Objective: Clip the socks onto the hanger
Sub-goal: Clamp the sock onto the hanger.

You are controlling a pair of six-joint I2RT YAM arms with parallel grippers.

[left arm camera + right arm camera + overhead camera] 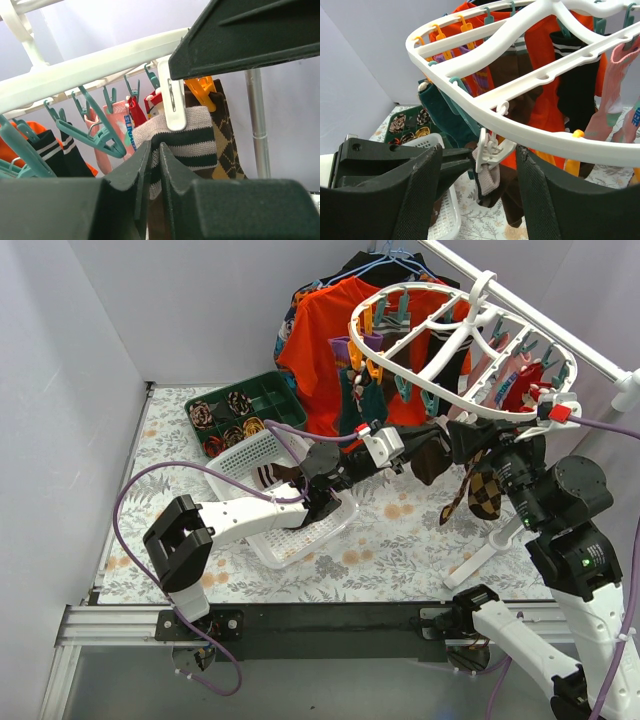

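step: seat striped sock [195, 140] cuff in white clip [175, 107] on hanger [530, 135] near rim | how: hold cuff high and flat in clip's mouth, let go only once it bites, I judge | left gripper [155, 170]: clenched on cuff just below clip | right gripper [479, 152]: jaws wide, straddling clip, grasping nothing

**My two arms, seen from above and from each wrist.** My left arm [250, 515] and right arm [530, 645] are white moulded links joined by black, rounded joint housings. A purple cable [118, 515] loops beside the left arm, and a second cable [610, 424] runs to the right wrist. A red tab [560, 414] marks the white wrist mount, and a green light [585, 562] shows on a black right joint. My left tool [155, 150] and right tool [477, 165] have matte black, angular fingers — the right's faces are woven-textured.
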